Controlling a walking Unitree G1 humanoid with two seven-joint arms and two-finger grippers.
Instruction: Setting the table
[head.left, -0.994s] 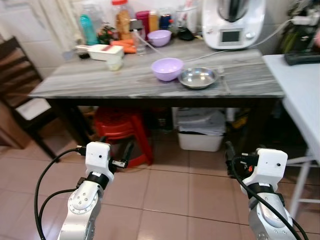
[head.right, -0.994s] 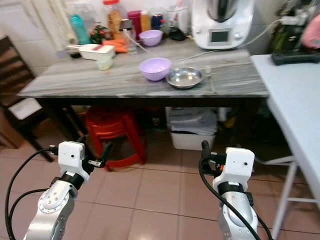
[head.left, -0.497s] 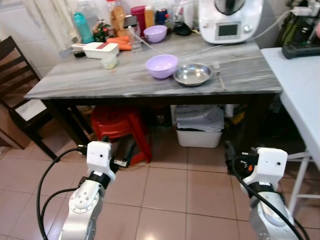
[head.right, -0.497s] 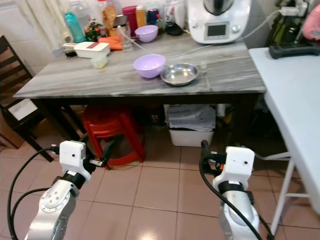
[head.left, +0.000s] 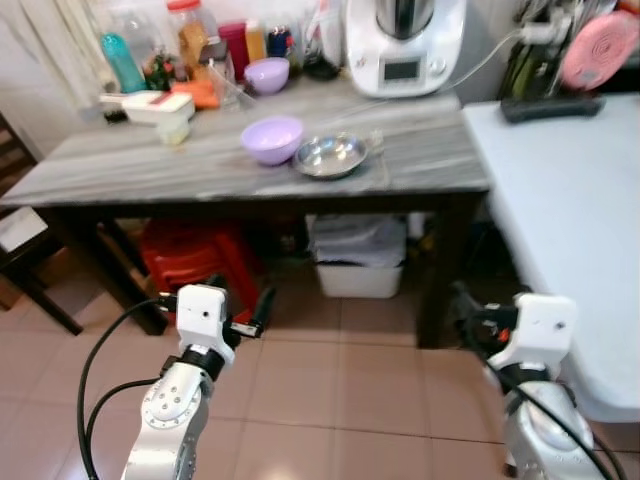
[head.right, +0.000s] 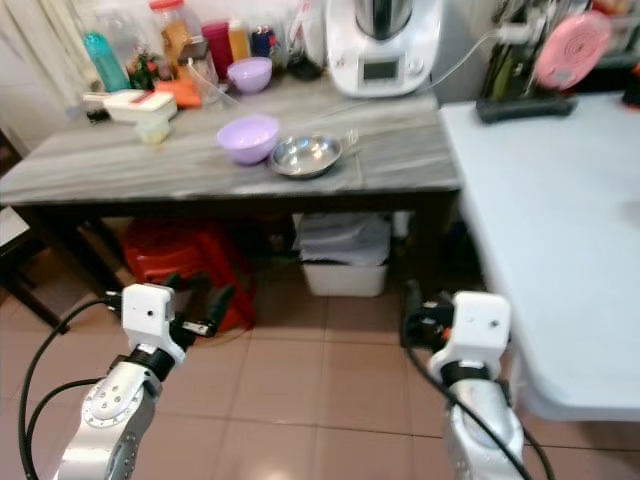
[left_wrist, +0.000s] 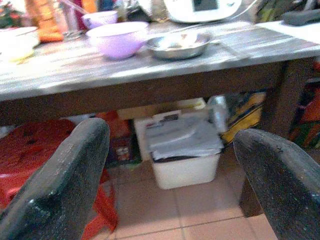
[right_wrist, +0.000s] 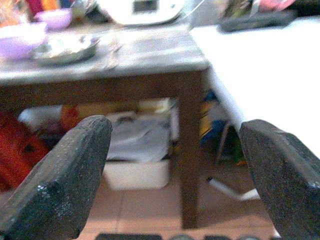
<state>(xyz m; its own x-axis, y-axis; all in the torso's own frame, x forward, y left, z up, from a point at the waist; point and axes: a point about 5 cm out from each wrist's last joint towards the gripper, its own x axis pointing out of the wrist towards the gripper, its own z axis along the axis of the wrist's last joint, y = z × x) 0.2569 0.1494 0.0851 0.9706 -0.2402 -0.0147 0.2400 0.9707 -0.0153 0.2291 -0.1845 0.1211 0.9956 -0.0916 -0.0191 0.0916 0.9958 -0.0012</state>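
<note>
Purple bowl (head.left: 271, 138) and steel dish (head.left: 331, 155) sit touching on the grey surface (head.left: 420, 150) ahead and above, probably nearer my left claw (left_wrist: 165, 180), which, like my right claw (right_wrist: 175, 185), hangs low, spread, empty.

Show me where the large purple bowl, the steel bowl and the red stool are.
large purple bowl (head.left: 271, 137), left eye view, on its outer wall.
steel bowl (head.left: 331, 155), left eye view, on its inner bottom.
red stool (head.left: 195, 260), left eye view, on its seat under the table.
</note>
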